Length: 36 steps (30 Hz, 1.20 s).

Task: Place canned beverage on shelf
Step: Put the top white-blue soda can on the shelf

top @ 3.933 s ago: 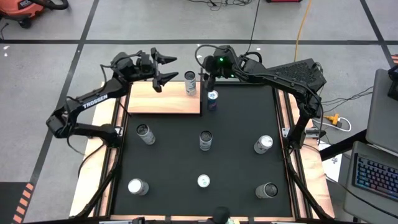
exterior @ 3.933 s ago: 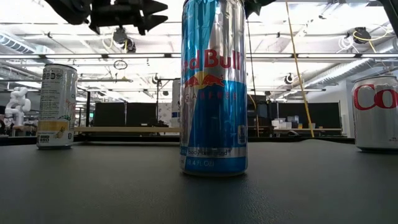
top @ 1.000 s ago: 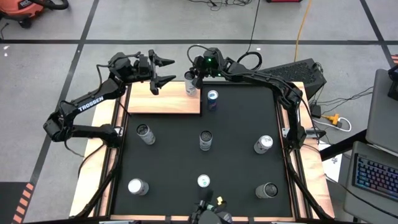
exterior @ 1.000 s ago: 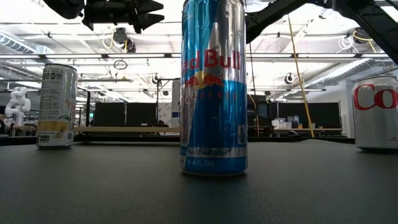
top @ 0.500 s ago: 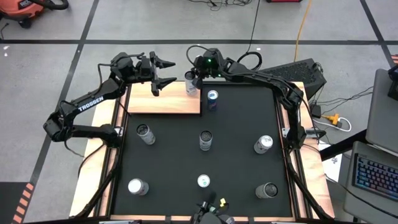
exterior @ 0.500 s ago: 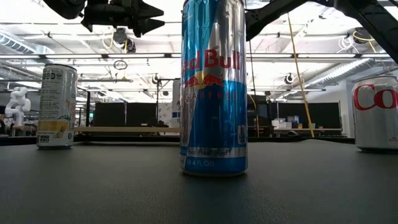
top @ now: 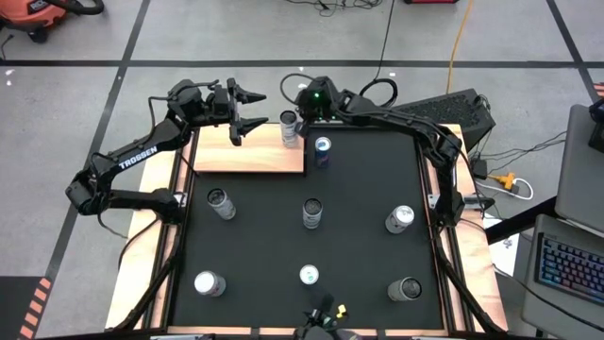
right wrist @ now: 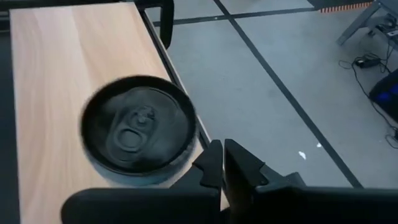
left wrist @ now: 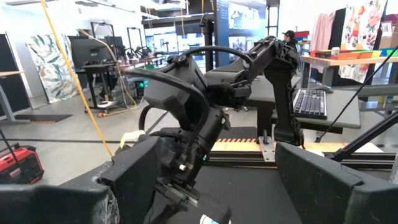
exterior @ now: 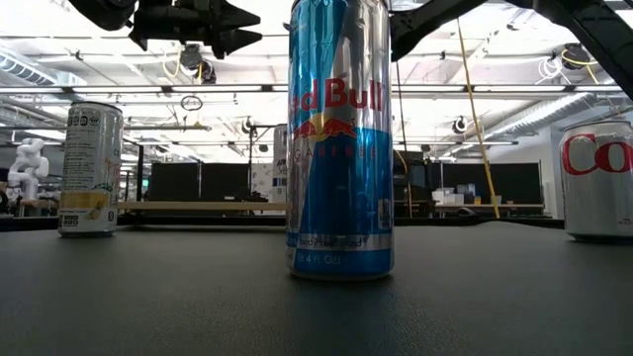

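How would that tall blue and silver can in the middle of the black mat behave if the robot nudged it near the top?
The blue and silver can is tall and slim on a small base, so a high push would probably tip it rather than slide it. Its round body would likely roll once down. The shiny metal skin looks smooth, perhaps slippery to grip.

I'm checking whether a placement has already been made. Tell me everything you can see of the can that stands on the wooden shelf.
The can stands upright on the light-wood shelf, near its far right corner. From above, in the right wrist view, its lid is dark, round and unopened, the pull tab lying flat. Its side looks pale with printing too small to read. Nothing grips it: the right gripper hangs shut just beside it, off the shelf's edge, and the left gripper is open and apart.
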Available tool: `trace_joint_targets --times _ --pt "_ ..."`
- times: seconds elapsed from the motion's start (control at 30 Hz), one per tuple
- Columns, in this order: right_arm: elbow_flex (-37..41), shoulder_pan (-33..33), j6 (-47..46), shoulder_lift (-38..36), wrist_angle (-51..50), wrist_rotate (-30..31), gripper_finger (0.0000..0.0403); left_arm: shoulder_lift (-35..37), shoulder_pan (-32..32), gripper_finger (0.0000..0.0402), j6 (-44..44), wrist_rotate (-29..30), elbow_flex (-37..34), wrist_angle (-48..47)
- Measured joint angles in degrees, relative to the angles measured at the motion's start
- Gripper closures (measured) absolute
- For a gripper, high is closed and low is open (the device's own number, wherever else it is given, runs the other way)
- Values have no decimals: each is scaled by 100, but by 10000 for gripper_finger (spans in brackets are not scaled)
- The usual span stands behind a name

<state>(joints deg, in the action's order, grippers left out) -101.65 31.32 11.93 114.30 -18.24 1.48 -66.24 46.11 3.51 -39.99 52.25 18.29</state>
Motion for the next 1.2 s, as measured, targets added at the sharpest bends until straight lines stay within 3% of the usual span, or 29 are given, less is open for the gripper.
trace_joint_targets --times 0.37,0.53,1.2 --pt "-9 -70 422 -425 88 -31 403 0 2 81 -2 7 0 2" --pt "-15 -172 418 -551 79 -920 403 0 2 81 -4 35 0 6" --pt "-11 -333 379 -278 122 -1197 403 2 2 81 -9 37 0 4"
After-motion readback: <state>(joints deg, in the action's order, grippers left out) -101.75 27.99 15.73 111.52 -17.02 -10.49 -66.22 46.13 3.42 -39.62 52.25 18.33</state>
